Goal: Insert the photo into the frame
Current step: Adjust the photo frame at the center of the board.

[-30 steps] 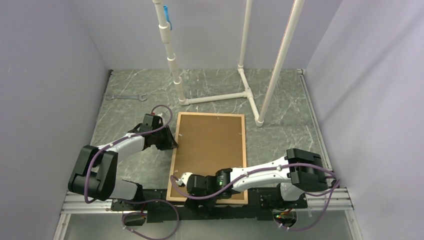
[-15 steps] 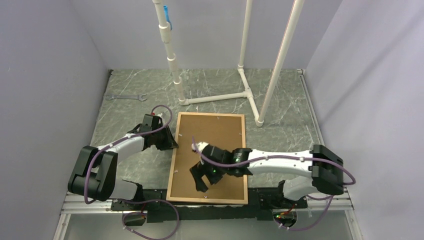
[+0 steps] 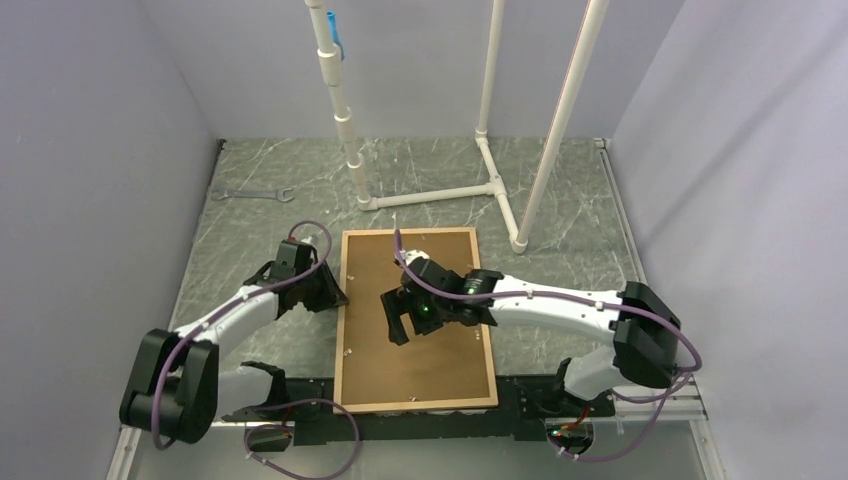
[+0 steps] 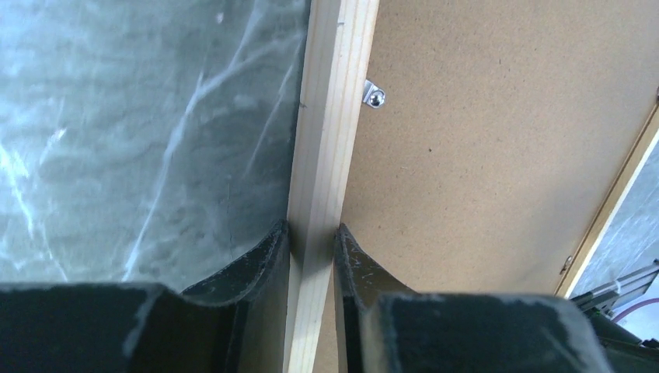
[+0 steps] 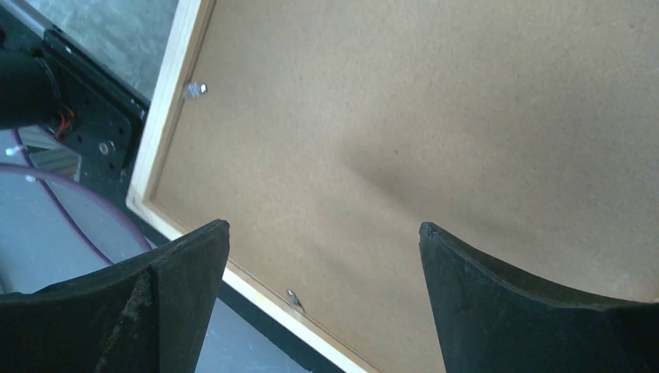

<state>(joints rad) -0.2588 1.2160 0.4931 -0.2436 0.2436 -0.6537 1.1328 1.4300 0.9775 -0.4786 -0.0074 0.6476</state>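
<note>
The frame [image 3: 341,320] of thin light wood lies face down on the table, filled by the brown hardboard backing panel [image 3: 440,350]. The photo is hidden. My left gripper [image 3: 335,290] is shut on the frame's left strip [image 4: 322,155], one finger [image 4: 256,260] outside it and the other on the panel side. My right gripper [image 3: 398,322] is open and empty, just above the middle of the panel [image 5: 404,116], fingers [image 5: 183,272] wide apart. Small metal clips [image 4: 374,95] sit along the frame's inner edge, one also in the right wrist view [image 5: 193,89].
A white pipe structure [image 3: 440,195] stands behind the frame, its uprights rising at centre and right. A wrench [image 3: 250,194] lies at the far left of the marble-patterned table. Grey walls close in both sides. A black and metal rail [image 3: 300,410] runs along the near edge.
My right gripper has swung from the frame's near-left corner up over the middle of the panel. The left arm and the frame have shifted slightly towards the near side.
</note>
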